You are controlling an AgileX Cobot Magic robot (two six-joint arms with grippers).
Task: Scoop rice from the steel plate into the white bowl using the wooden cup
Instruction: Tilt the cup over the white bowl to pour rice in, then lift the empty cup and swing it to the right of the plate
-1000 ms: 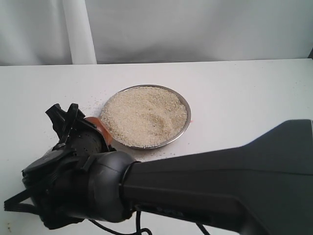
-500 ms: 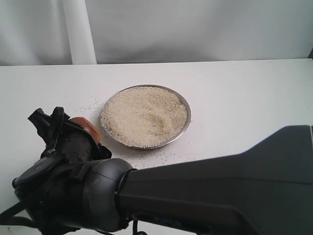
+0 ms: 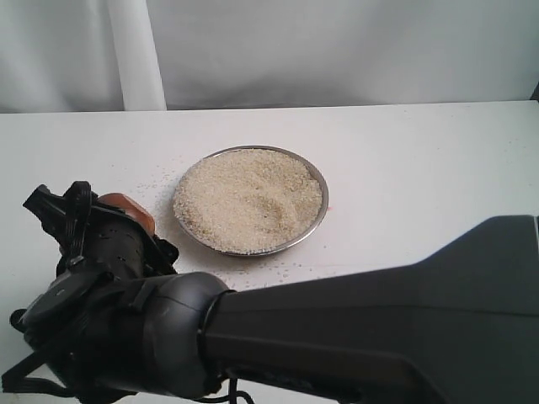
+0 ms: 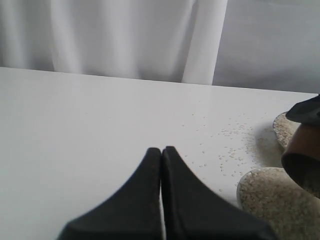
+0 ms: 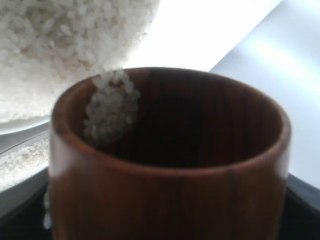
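The right gripper (image 3: 88, 210) clamps the wooden cup (image 5: 165, 165), the left gripper (image 4: 161, 165) is closed empty, and rice grains (image 5: 110, 110) clinging inside the tipped cup may scatter onto the table (image 3: 404, 168).

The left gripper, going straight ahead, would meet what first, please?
Likely nothing close: ahead of the left gripper lies only bare table, then the white curtain; depth is unclear.

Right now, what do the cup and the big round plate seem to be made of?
The wooden cup looks like reddish-brown wood with a smooth, perhaps lightly sealed finish: dark vertical grain lines run down its wall. The steel plate looks like polished metal, probably steel: its thin raised rim is grey and shiny.
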